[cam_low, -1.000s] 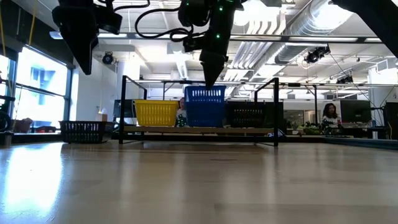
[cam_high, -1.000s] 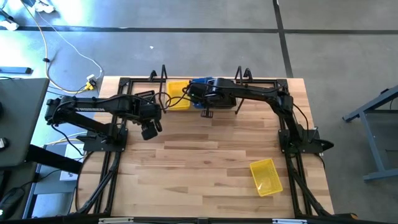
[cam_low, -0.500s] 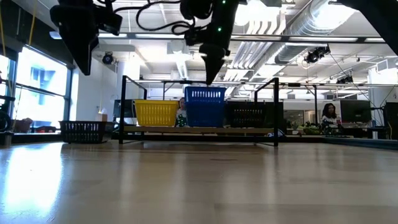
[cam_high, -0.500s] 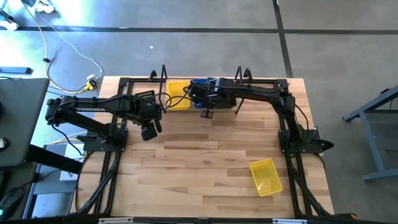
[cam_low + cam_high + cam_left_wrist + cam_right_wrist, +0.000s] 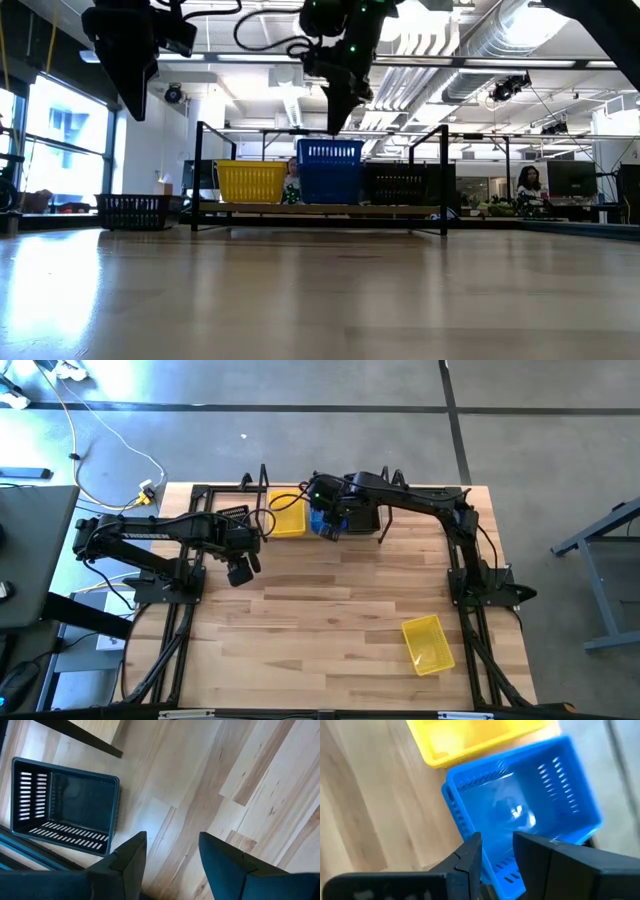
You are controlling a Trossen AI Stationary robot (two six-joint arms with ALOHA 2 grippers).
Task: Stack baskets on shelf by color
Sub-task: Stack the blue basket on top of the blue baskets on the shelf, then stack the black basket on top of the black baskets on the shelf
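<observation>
Empty blue basket [image 5: 530, 815] btwn yellow [image 5: 251, 181] & black [image 5: 399, 183]

One camera looks straight down on the whole surface [image 5: 330, 600]. One sits low, looking across it. Both see the shelf [image 5: 320, 209]. Each wrist camera looks down from close up.

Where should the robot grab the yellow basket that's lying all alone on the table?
Probably on one long rim wall of the loose yellow basket, coming straight down from above. It sits open side up on the table, turned at an angle, so the end effector would twist to match, one finger inside and one outside the thin wall.
</observation>
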